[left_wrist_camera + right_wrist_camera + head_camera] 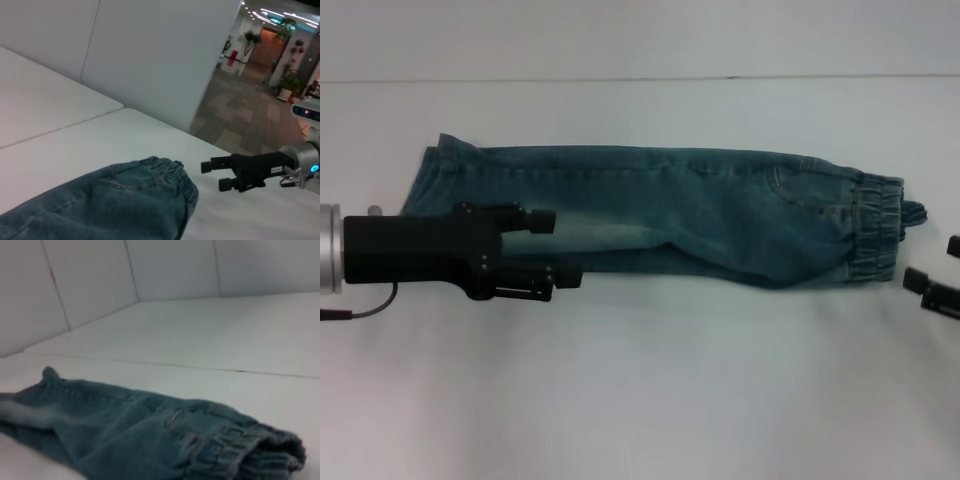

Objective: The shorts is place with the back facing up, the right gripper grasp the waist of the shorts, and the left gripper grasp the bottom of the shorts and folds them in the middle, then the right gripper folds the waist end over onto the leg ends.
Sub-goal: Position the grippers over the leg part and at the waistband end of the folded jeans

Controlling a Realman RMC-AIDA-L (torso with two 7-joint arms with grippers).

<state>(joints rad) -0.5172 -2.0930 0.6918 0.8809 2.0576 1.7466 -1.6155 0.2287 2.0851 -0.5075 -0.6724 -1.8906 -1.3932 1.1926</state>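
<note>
The shorts (660, 215) lay on the white table (640, 400), already doubled lengthwise into a narrow band whose long axis ran straight across from one arm to the other. The ruffled elastic waist (875, 232) lay at the robot's right end, the leg ends (432, 175) at its left. The right gripper (940, 275), jaws apart and holding nothing, sat just beside the waist and apart from it (much the nearer hand for that end), so the coming fold would likely carry the waist leftward along the axis. The left gripper (558, 250) hovered open over the leg half, gripping no cloth. The denim looked faded blue-green, with one pocket showing near the waist.
</note>
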